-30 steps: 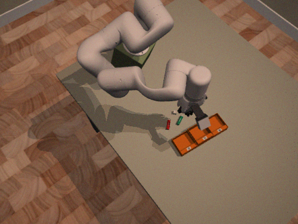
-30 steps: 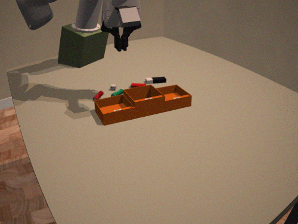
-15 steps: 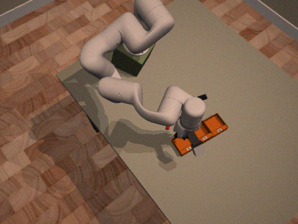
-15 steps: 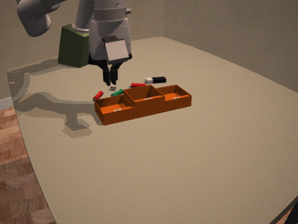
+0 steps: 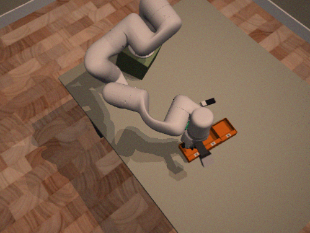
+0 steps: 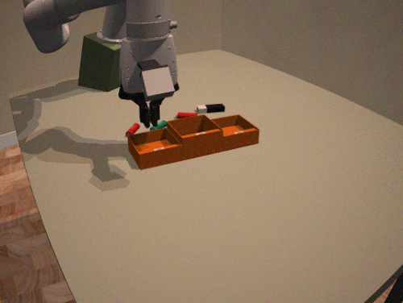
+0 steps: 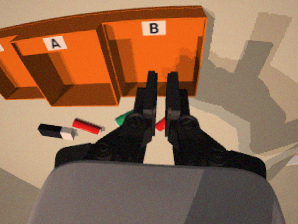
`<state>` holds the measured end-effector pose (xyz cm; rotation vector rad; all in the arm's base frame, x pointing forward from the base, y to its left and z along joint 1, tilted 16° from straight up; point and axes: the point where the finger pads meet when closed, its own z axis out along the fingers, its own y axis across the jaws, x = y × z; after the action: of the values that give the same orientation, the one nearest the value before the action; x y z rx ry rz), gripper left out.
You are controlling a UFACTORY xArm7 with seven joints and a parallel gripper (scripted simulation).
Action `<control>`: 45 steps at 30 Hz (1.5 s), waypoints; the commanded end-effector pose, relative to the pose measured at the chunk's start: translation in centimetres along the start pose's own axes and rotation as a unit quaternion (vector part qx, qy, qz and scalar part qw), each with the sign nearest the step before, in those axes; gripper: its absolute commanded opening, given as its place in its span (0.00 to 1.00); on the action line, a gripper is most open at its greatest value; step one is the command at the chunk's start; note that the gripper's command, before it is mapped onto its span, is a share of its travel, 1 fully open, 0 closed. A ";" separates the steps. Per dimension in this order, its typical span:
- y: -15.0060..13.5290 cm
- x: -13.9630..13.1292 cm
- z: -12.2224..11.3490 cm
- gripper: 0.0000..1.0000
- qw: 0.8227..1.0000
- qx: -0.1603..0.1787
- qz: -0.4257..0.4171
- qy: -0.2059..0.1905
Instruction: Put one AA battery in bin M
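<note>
A black and white rectangular block [image 6: 209, 108] lies on the flat beige table [image 6: 242, 209], well apart from the dark green square pedestal [image 6: 97, 64]. Brown wooden parquet floor [image 5: 37, 130] surrounds the table.

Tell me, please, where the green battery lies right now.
In the exterior view the green battery lies on the table behind the orange bins, just beside the gripper and between two red batteries.

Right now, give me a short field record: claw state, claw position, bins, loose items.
claw state: claw partly open, holding nothing
claw position: raised, over the bin marked B
bins: three joined orange bins standing on the table
loose items: red battery, green battery, second red battery, black-and-white stick, all outside the bins
</note>
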<state>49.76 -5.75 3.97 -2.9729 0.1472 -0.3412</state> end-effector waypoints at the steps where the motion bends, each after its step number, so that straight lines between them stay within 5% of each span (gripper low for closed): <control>1: 0.0 0.1 0.9 0.07 1.000 0.000 0.000 0.002; 18: 0.0 0.1 4.9 0.07 1.000 0.000 0.000 0.002; 45: 0.0 0.1 5.0 0.07 1.000 0.000 0.000 0.002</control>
<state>50.99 -5.08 -0.96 -2.9724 0.1477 -0.3421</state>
